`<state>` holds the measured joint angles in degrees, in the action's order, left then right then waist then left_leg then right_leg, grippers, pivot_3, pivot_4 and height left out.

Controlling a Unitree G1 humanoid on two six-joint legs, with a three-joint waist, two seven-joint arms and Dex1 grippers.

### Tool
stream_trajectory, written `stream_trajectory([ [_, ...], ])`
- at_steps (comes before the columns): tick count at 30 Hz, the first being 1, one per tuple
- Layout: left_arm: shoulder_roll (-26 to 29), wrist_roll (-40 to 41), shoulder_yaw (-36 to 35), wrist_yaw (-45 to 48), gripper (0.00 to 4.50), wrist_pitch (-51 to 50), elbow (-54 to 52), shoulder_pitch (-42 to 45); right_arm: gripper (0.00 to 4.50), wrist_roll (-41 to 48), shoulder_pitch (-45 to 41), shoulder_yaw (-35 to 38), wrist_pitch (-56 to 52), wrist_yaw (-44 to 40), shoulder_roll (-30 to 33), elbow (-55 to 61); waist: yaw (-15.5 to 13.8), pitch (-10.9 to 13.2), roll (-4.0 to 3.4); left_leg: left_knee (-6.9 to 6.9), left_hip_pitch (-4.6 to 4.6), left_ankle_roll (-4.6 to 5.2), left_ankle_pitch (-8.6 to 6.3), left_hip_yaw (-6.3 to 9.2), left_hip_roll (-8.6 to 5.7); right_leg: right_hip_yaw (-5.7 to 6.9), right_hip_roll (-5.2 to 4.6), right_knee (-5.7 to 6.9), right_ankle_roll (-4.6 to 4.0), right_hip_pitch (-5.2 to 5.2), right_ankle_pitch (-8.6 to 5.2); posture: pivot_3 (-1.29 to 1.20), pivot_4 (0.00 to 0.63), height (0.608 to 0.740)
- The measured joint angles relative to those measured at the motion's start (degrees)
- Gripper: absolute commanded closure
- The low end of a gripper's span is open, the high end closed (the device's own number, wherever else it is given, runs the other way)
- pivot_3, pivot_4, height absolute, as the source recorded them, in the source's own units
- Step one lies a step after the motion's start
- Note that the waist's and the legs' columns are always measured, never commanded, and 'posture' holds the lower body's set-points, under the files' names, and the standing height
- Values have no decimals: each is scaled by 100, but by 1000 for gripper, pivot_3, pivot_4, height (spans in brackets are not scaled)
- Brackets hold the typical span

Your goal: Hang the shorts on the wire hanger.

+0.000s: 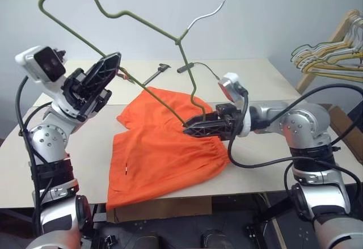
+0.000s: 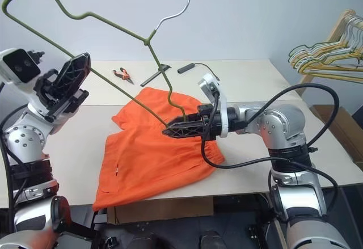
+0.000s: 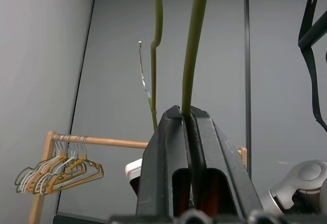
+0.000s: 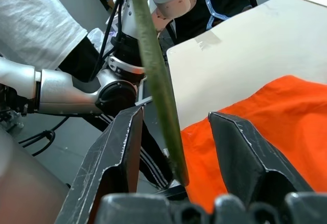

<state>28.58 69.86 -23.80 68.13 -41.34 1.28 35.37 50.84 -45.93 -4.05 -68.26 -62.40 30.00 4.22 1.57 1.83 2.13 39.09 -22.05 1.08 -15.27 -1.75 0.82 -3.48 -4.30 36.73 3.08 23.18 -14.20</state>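
The orange shorts (image 1: pixel 164 158) lie spread flat on the table (image 1: pixel 261 79), waistband toward my right arm. The olive wire hanger (image 1: pixel 142 19) is held up tilted above them, hook at the top. My left gripper (image 1: pixel 115 58) is raised at the left and shut on the hanger's long wire, seen pinched between its tips in the left wrist view (image 3: pixel 186 113). The hanger's low corner is in the air above the shorts. There my right gripper (image 4: pixel 174 113) lies level and open, the wire (image 4: pixel 153 66) passing free between its fingers, orange cloth (image 4: pixel 265 112) just beyond.
Orange-handled pliers (image 2: pixel 122 74), a dark flat tool (image 1: pixel 156 74) and a black cable with a plug (image 1: pixel 187 66) lie at the back of the table. A wooden rack with a bunch of hangers (image 1: pixel 329 56) stands at the right. A person's white sleeve (image 4: pixel 46 20) shows.
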Motion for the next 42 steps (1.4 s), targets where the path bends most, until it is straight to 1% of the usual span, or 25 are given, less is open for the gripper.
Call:
stream_trajectory([
  [5,-1,-4,-1,-11,4500,1,12,0,4284,0,-19,-9,-56,-5,-29,-63,43,0,0,0,0,0,0,1,0,0,0,0,0,0,0,-9,0,740],
  [6,-1,-5,-28,-49,4500,14,83,0,4482,22,-32,-15,-57,-76,-30,-58,54,0,0,0,1,0,0,1,0,0,-1,0,0,0,0,-9,0,740],
  [13,0,-38,-15,-37,4500,20,136,-28,4482,36,-47,-14,-57,-121,-6,-58,87,0,0,0,0,0,0,4,0,1,-1,0,0,0,0,-12,0,740],
  [15,-1,-135,21,-48,3987,60,134,-61,4500,36,-32,-5,-57,-107,-6,-58,87,0,0,0,0,0,0,4,0,1,0,1,0,0,0,-12,0,740],
  [16,-1,-372,102,-108,3779,195,113,-120,4500,70,-28,54,-60,-42,-28,-72,86,0,0,0,2,0,0,4,-1,1,-1,0,0,-2,0,-13,0,740],
  [17,-7,-566,225,-134,3477,274,81,-208,4500,129,-29,151,-61,48,-42,-101,84,0,0,0,5,0,0,3,-2,0,-2,1,0,-6,0,-15,0,740],
  [22,63,-1709,1200,-125,1870,551,-45,-778,4500,267,-30,730,-96,569,-124,-267,79,0,0,-2,-7,0,0,2,-1,0,-1,0,0,6,0,-22,0,740],
  [25,474,-2397,1667,38,988,830,-194,-1092,4500,404,-27,1006,-221,866,-75,-419,112,1,-2,-10,-1,0,0,-3,-1,-6,0,-1,-1,6,0,-23,0,740],
  [27,744,-2921,1961,135,276,1095,-287,-1399,4500,403,102,1204,-336,1026,283,-537,99,1,-3,-11,-1,0,0,-5,0,-6,-1,-6,-1,5,0,-21,0,740],
  [28,834,-3081,2024,153,13,1168,-284,-1542,4500,373,221,1278,-387,1072,481,-613,87,2,-3,-10,-3,0,0,-7,0,-5,-3,-7,-1,4,0,-21,0,740],
  [30,1014,-3407,2142,169,13,1342,-288,-1685,4500,206,615,1263,-462,1079,895,-621,46,2,-2,-9,-6,1,0,-8,0,5,-5,-15,-1,1,-1,-20,0,740],
  [32,1325,-3840,2286,268,13,1678,-366,-1798,4500,-68,1205,1107,-437,1045,1372,-594,20,2,-3,-9,-8,2,-1,-20,1,5,-6,-20,-1,2,-1,-16,0,740],
  [33,1512,-4139,2405,332,13,1950,-432,-1825,4500,-323,1574,898,-325,989,1686,-587,14,4,-6,-9,-10,2,-1,-30,0,3,-7,-20,-1,4,-1,-15,0,740],
  [34,1611,-4302,2464,384,13,2100,-480,-1848,4500,-480,1800,784,-266,959,1841,-591,15,4,-6,-10,-9,2,-1,-37,0,1,-7,-20,-1,4,-1,-14,0,740],
  [35,1692,-4456,2545,428,13,2246,-527,-1856,4500,-604,2021,677,-177,874,2013,-625,15,4,-7,-9,-8,2,-1,-43,0,0,-7,-20,-1,4,-1,-13,0,740],
  [36,1775,-4615,2629,496,13,2399,-589,-1887,4500,-690,2229,538,-150,619,2248,-754,7,6,-11,-9,-7,3,-1,-49,0,-1,-6,-20,-1,3,-1,-15,0,740],
  [40,1862,-4777,2745,665,13,2603,-719,-1977,4500,-705,2310,149,-354,-478,3041,-1585,52,17,-31,-8,8,7,-4,-62,7,-17,1,-17,0,-4,-1,-16,0,740],
  [42,1861,-4776,2745,678,13,2613,-747,-1975,4500,-753,2275,7,-368,-884,3250,-1892,81,17,-31,-9,13,10,-5,-61,10,-17,5,-17,0,-6,-1,-16,0,740],
])
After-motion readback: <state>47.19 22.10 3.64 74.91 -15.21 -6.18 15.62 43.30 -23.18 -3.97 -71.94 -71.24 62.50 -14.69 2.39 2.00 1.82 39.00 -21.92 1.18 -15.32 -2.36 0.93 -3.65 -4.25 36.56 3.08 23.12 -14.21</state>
